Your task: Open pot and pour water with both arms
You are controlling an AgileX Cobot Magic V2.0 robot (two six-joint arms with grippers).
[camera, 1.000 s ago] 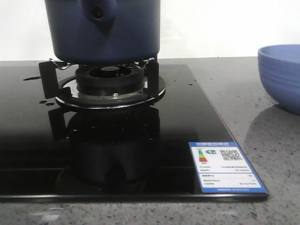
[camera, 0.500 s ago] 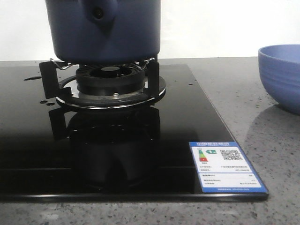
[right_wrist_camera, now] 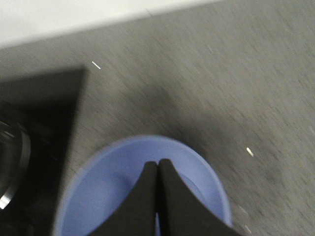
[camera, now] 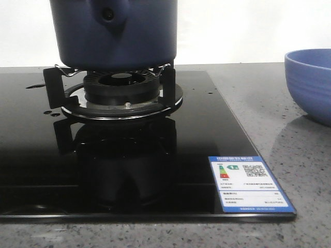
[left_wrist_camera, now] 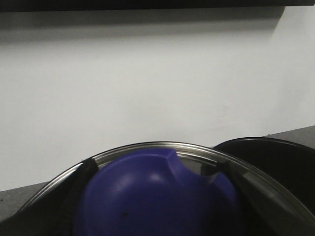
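Observation:
The dark navy pot (camera: pixel 114 36) stands on the gas burner (camera: pixel 121 90), its handle lug with the hole (camera: pixel 107 14) facing me; its top is cut off from view. In the left wrist view, my left gripper (left_wrist_camera: pixel 155 168) is shut on the blue knob (left_wrist_camera: pixel 147 196) of a glass lid with a metal rim (left_wrist_camera: pixel 147 146). My right gripper (right_wrist_camera: pixel 158 163) is shut and empty, hovering over the periwinkle bowl (right_wrist_camera: pixel 113 191). Neither gripper shows in the front view.
The black glass stove top (camera: pixel 196 129) carries a blue energy label (camera: pixel 251 183) at its front right corner. The periwinkle bowl (camera: pixel 310 82) stands on the grey counter at the right. A dark round rim (left_wrist_camera: pixel 275 162) lies beyond the lid.

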